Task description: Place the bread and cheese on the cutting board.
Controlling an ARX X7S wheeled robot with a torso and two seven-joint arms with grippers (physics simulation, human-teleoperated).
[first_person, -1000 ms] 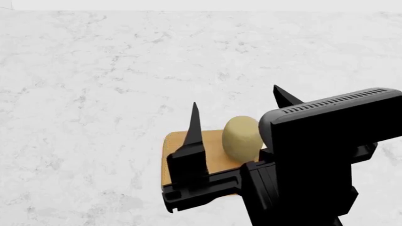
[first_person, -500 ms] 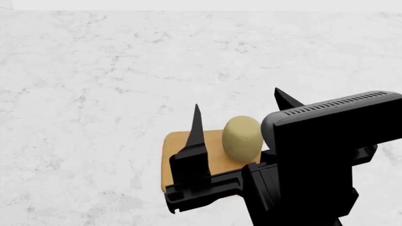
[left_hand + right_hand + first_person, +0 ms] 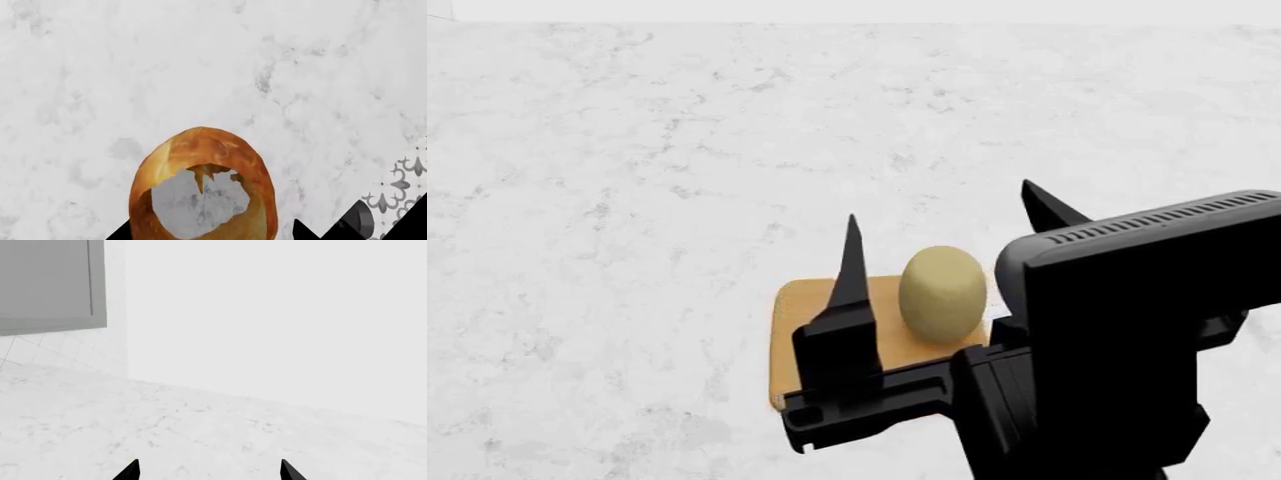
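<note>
In the head view the pale cheese (image 3: 942, 293) lies on the tan cutting board (image 3: 802, 300). My right gripper (image 3: 937, 200) hovers over them, open and empty; the right wrist view shows its fingertips (image 3: 131, 471) wide apart over bare counter. The golden-brown bread (image 3: 200, 150) shows only in the left wrist view, very close to the camera, on or over the marble. My left gripper (image 3: 211, 230) is open around it, one fingertip (image 3: 123, 232) at the crust, the other a little off it. The left arm is out of the head view.
White marble counter (image 3: 627, 200) spreads all round the board. A grey cabinet (image 3: 50, 285) and white tiled wall stand at the back. Patterned floor (image 3: 400, 190) shows past the counter edge beside the bread. My right arm hides the board's near right part.
My right gripper has drifted slightly to the right and farther out above the board. The cheese has stayed where it lies.
</note>
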